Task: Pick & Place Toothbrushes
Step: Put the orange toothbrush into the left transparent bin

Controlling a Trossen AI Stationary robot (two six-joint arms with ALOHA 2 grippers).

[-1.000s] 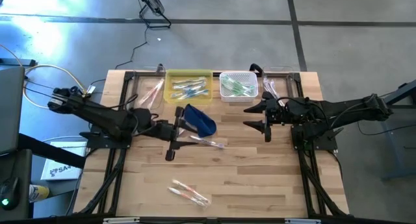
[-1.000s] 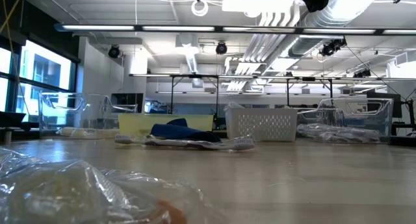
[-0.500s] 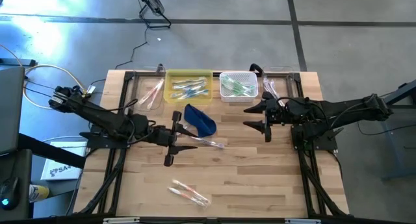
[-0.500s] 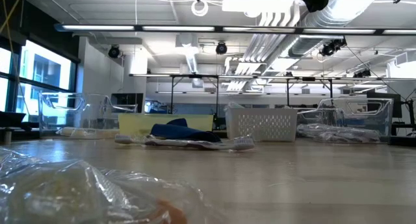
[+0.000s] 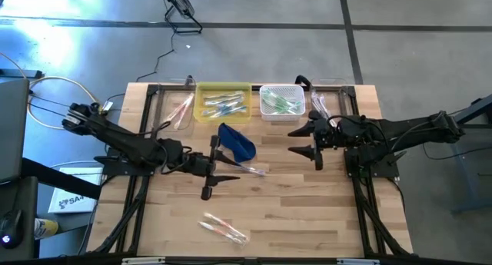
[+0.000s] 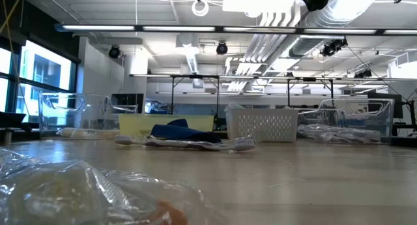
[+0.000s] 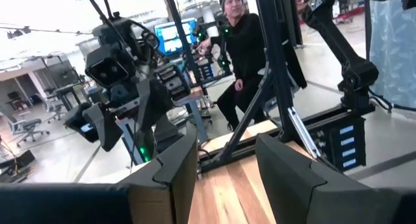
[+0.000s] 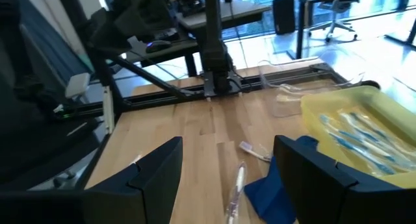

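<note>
A wrapped toothbrush lies flat mid-table beside the dark blue pouch; the right wrist view shows it too. Another wrapped toothbrush lies near the table's near edge, close and blurred in the low view. Blue toothbrushes fill the yellow tray, green ones the white basket, pink ones the clear bin. My left gripper is open, just left of the mid-table toothbrush, touching nothing. My right gripper hangs open right of the pouch.
A second clear bin stands at the far right of the row of containers. Bare wood lies between the two loose toothbrushes and along the near right. In the left wrist view a person sits beyond the table, behind my right arm.
My left gripper has crept a little toward the near edge. It stays open. My right arm and the objects have kept still.
</note>
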